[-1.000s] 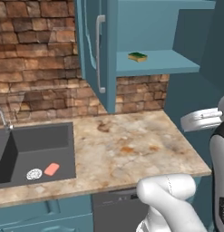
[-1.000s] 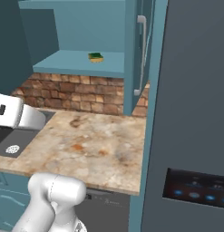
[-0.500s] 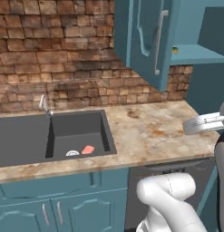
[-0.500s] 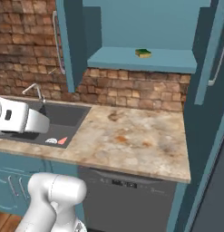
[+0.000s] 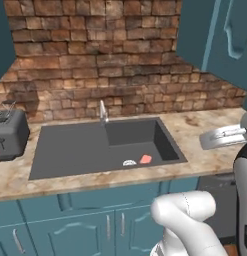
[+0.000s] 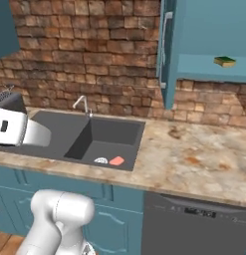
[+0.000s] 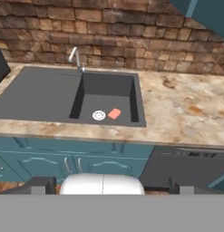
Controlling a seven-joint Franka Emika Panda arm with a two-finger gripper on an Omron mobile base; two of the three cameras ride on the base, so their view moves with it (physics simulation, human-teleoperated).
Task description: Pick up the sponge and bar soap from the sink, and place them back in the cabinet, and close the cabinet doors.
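Observation:
The salmon-pink bar soap (image 5: 145, 159) (image 6: 116, 161) (image 7: 114, 113) lies flat on the floor of the dark grey sink (image 5: 70, 150) (image 6: 60, 132) (image 7: 36, 95), just right of the white drain disc (image 5: 129, 162) (image 7: 99, 115). On the teal shelf of the open wall cabinet (image 6: 209, 69) rests the sponge (image 6: 224, 61), yellow with a green top. One cabinet door (image 6: 167, 50) (image 5: 215, 35) stands swung open. My gripper (image 7: 109, 186) is open and holds nothing; it hangs well back from the sink, in front of the counter, looking down at the basin.
A thin silver faucet (image 5: 102, 111) (image 7: 76, 58) stands at the back of the sink. A grey toaster (image 5: 7, 132) sits at the counter's left. Speckled countertop (image 6: 194, 159) stretches right of the sink, above a dark dishwasher front (image 6: 194, 224). Brick wall behind.
The whole picture has shifted: the base has driven left, so the sink now sits in the middle of both base views. Soap and sponge lie where they were.

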